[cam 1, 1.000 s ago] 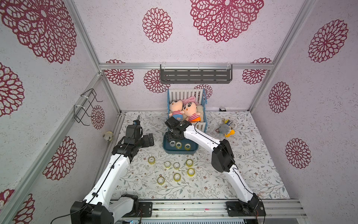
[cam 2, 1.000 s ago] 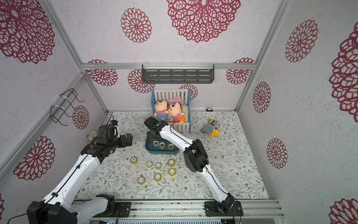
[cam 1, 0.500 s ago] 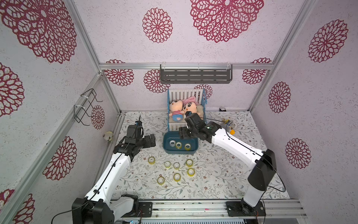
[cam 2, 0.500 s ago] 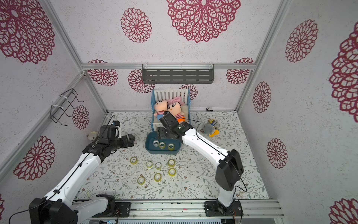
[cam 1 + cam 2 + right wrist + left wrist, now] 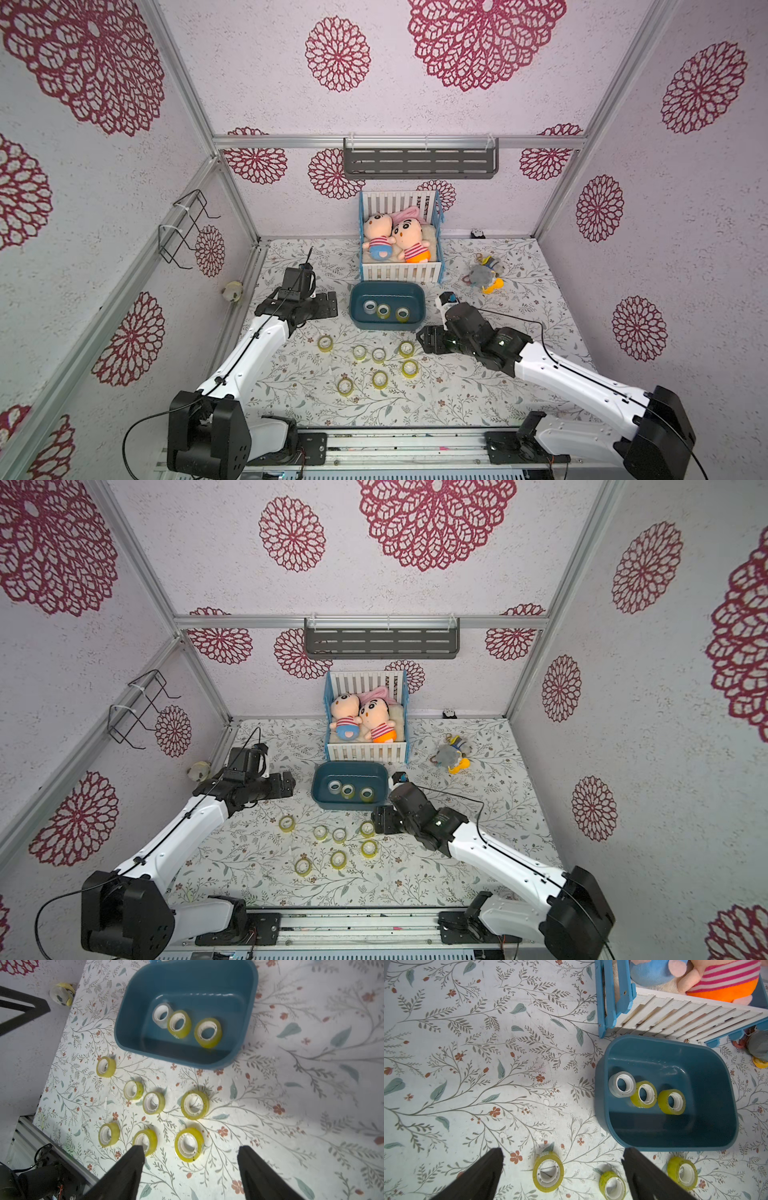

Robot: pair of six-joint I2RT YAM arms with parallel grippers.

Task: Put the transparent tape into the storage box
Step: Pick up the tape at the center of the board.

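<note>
Teal plastic storage box [image 5: 685,1132] holds three tape rolls [image 5: 653,1097]; left gripper [image 5: 562,1150], right gripper [image 5: 190,1147] wide.

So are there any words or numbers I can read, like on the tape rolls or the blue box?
None can be read.
The tape rolls and the storage box show no printing.
The dolls and the toy crib show no letters either.

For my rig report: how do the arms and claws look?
The left arm and right arm have white shells, black joints and a thin black cable each. The left claw and right claw are black and wedge-shaped.
</note>
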